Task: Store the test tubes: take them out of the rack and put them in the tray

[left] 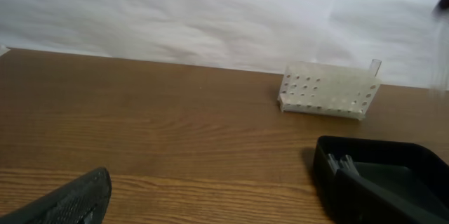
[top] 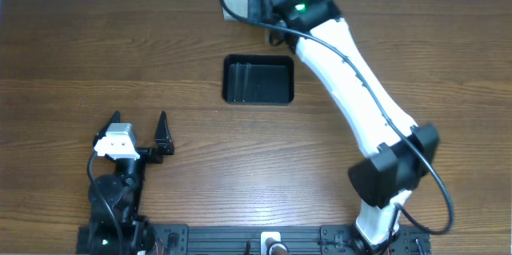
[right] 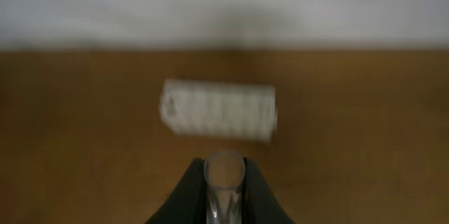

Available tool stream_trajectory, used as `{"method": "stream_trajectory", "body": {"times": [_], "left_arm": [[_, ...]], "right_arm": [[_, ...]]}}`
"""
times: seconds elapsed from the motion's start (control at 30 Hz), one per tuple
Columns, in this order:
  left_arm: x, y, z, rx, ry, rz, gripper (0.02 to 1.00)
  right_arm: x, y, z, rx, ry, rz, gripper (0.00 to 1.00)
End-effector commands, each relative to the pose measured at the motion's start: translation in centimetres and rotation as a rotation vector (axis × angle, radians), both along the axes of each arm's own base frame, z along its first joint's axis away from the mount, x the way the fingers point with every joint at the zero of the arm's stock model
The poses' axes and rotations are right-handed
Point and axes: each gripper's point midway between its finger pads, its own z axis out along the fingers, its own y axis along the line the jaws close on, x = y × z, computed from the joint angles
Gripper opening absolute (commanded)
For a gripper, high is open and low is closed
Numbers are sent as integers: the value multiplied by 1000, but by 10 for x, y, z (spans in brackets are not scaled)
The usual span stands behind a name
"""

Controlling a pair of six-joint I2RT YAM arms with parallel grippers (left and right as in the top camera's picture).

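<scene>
A white perforated rack (top: pixel 237 4) stands at the table's far edge, and in the left wrist view the rack (left: pixel 328 90) holds one clear tube (left: pixel 375 67) upright at its end. The black tray (top: pixel 258 80) lies nearer, with a few clear tubes (left: pixel 344 165) lying in it. My right gripper (right: pixel 224 170) is shut on a clear test tube (right: pixel 224 185), lifted above the table with the rack (right: pixel 219 109) just beyond it. My left gripper (top: pixel 138 125) stands open and empty at the near left, far from both rack and tray.
The right arm (top: pixel 352 79) stretches diagonally from the near right across to the rack, passing just right of the tray. Bare wooden table (top: pixel 96 47) lies all around. A white wall (left: pixel 210 13) rises behind the table's far edge.
</scene>
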Motion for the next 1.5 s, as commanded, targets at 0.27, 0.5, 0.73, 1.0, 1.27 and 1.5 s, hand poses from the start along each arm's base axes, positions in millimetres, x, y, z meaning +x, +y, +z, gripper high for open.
{"method": "stream_trajectory", "body": {"times": [0.27,0.5,0.73,1.0,1.27,1.5], "left_arm": [[0,-1,-1,13,-3,-9,1000],[0,-1,-1,13,-3,-9,1000],[0,-1,-1,13,-3,-9,1000],[0,-1,-1,13,-3,-9,1000],[0,-1,-1,13,-3,-9,1000],[0,-1,-1,13,-3,-9,1000]], "right_arm": [[-33,4,-124,48,228,-27,115],[-34,6,-159,43,279,-65,128],[-40,15,-175,36,315,-47,205],[-40,20,-174,24,297,-35,421],[39,-2,-66,-83,-183,34,792],[90,-29,-55,-99,-345,9,890]]}}
